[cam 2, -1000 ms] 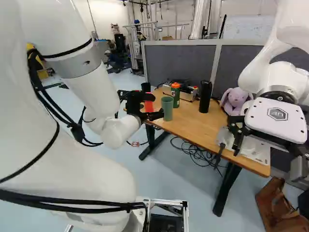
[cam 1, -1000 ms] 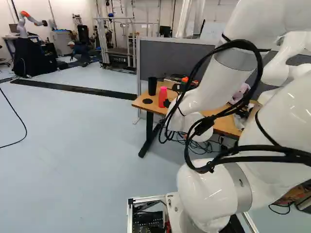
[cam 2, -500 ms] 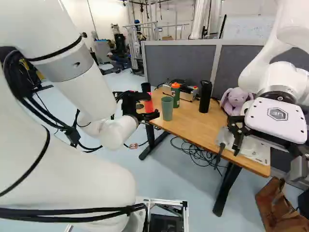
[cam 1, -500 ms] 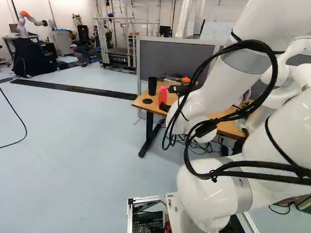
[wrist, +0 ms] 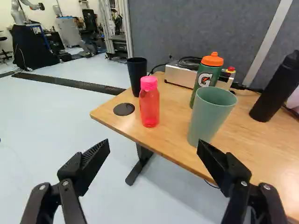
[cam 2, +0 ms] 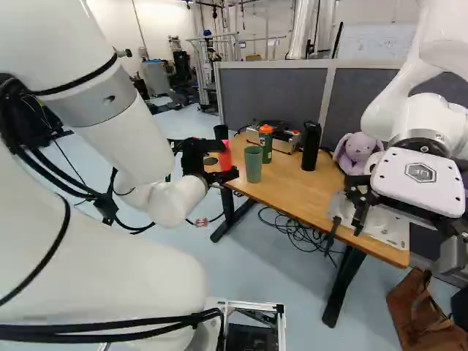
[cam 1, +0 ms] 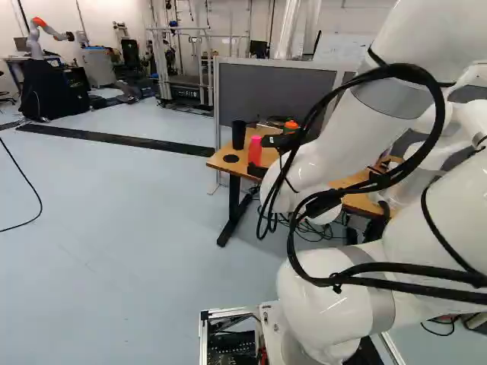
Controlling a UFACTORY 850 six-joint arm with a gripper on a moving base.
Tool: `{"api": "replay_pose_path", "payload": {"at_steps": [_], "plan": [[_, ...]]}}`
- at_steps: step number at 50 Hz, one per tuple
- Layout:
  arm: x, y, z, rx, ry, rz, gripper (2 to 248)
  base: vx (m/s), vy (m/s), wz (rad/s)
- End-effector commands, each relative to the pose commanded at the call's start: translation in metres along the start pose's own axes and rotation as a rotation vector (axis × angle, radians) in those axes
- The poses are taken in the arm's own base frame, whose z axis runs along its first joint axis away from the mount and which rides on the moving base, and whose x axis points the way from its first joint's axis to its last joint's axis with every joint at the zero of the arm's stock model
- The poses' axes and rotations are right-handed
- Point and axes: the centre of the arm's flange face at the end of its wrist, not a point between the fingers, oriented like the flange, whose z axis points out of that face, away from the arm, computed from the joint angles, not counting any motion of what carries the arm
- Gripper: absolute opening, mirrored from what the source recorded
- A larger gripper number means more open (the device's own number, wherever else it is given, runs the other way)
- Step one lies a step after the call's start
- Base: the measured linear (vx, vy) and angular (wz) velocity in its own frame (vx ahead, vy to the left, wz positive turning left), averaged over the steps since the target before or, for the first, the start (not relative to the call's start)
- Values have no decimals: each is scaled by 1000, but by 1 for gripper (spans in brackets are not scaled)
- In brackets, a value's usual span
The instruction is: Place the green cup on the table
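I read the gripper (cam 2: 231, 159) as wide apart with nothing between its fingers, at the end of the table (cam 2: 292, 191). Green cup (wrist: 210, 116) stands upright on the table, close ahead of one finger. Pink bottle (wrist: 150, 105) stands ahead between the finger lines, beside the cup; I note it as an obstacle. Behind are a black cup (wrist: 136, 74), an orange-capped bottle (wrist: 205, 77) and a metal box (wrist: 182, 77). Farther along I see a black bottle (cam 2: 311, 146), a plush rabbit (cam 2: 358, 150) and another robot (cam 2: 420, 175), with a grey divider (cam 2: 274, 95) behind
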Motion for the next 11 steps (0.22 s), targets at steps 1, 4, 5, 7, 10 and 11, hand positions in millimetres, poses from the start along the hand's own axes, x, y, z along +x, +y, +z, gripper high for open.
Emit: {"api": "replay_pose_path", "payload": {"at_steps": [1,4,5,7,10,11], "plan": [[0,0,0,0,0,0,247,0,0,0],[0,0,0,0,0,0,247,0,0,0],[0,0,0,0,0,0,247,0,0,0],[0,0,0,0,0,0,247,0,0,0],[0,0,0,0,0,0,247,0,0,0],[0,0,0,0,0,0,247,0,0,0]]}}
